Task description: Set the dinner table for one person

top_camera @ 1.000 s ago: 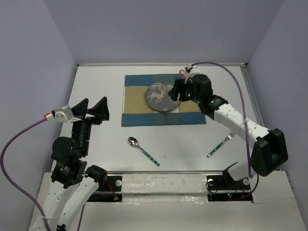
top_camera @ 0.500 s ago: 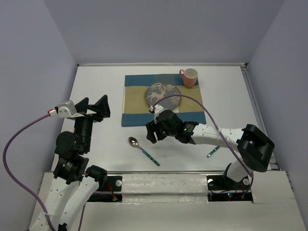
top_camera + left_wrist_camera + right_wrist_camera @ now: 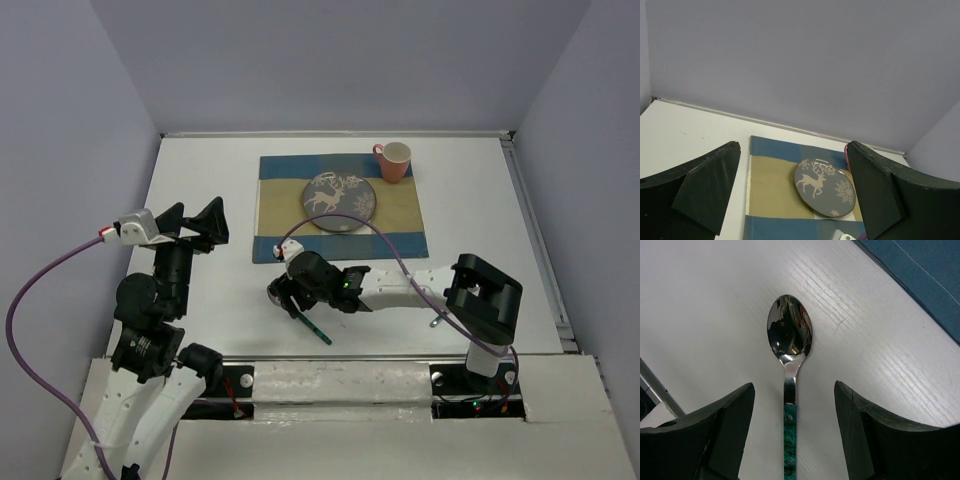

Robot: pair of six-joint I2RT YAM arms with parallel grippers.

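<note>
One spoon between parted right claw, left claw parted, one plate, one cup, one placemat

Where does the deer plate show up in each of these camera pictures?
Top external: the deer plate lies on the striped placemat, upper centre.
Left wrist: low, right of centre, framed by the open left pincer.
Right wrist: not in it; the right pincer straddles a spoon.
Shared landmark: the striped placemat, its blue edge in the right wrist's top right corner.
</note>
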